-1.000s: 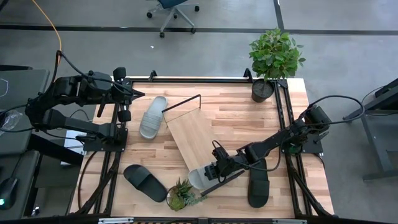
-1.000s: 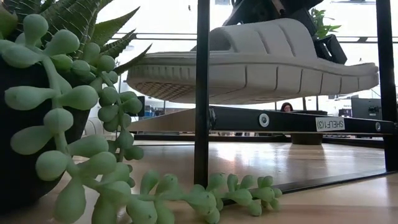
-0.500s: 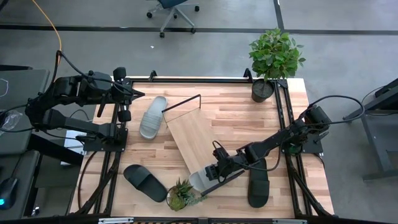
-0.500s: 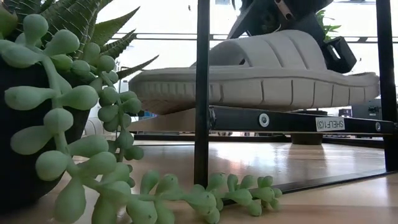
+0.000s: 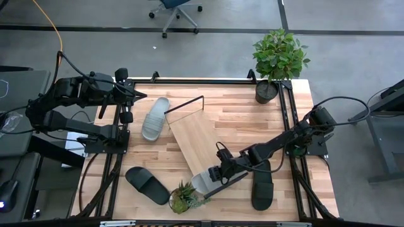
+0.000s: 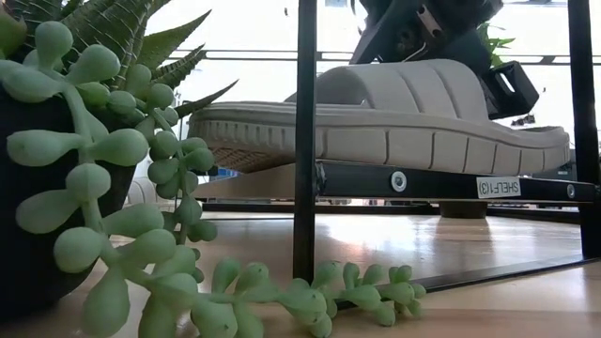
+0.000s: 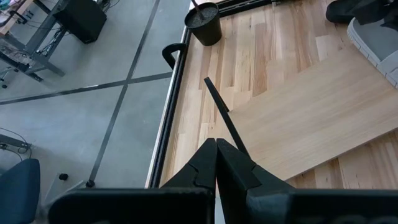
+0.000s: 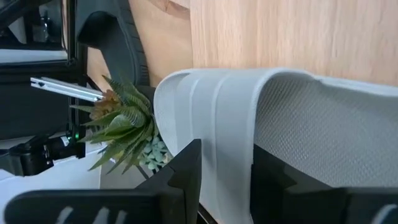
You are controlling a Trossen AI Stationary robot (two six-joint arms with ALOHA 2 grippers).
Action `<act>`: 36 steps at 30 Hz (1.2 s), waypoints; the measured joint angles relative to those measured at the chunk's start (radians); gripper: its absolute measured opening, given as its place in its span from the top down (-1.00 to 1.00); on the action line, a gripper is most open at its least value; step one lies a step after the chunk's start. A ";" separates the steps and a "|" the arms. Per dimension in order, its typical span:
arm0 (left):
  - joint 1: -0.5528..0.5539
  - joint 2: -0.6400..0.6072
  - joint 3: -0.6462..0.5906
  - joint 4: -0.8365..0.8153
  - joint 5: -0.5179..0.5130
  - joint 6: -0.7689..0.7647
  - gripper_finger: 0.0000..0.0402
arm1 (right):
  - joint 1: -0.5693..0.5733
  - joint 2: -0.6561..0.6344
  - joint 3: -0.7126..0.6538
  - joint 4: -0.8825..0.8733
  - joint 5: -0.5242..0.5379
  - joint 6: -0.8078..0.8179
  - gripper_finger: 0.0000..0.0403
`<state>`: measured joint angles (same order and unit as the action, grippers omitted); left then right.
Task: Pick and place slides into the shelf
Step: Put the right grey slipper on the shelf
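Right gripper is clamped on the strap of a grey slide, with one dark finger on each side of the strap. This slide sits at the near end of the shelf, the end closest to the small plant. From the low view the slide's sole lies along the top of the shelf's black bar, with its toe end sticking out past the black upright rod and tipped up a little. The shelf is a long pale board lying at a slant on the table. A second grey slide lies on the table just beside the far end of the shelf, on its left side. One black slide lies on the table left of the small plant, apart from the shelf. Another black slide lies on the table to the right of the shelf's near end, beside the right arm. A big leafy plant in a dark pot stands at the far right corner of the table, well apart from the shelf. Left gripper waits at the left edge of the table, near the second grey slide, with its fingers pressed together and holding nothing.
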<state>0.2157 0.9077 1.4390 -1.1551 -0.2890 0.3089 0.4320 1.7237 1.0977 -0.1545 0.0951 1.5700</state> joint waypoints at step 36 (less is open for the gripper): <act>0.000 0.000 0.000 0.000 -0.001 0.009 1.00 | 0.014 -0.001 0.000 -0.047 0.036 0.046 0.53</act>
<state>0.2157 0.9080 1.4390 -1.1549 -0.2897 0.3180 0.4458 1.7226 1.0977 -0.2016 0.1310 1.6157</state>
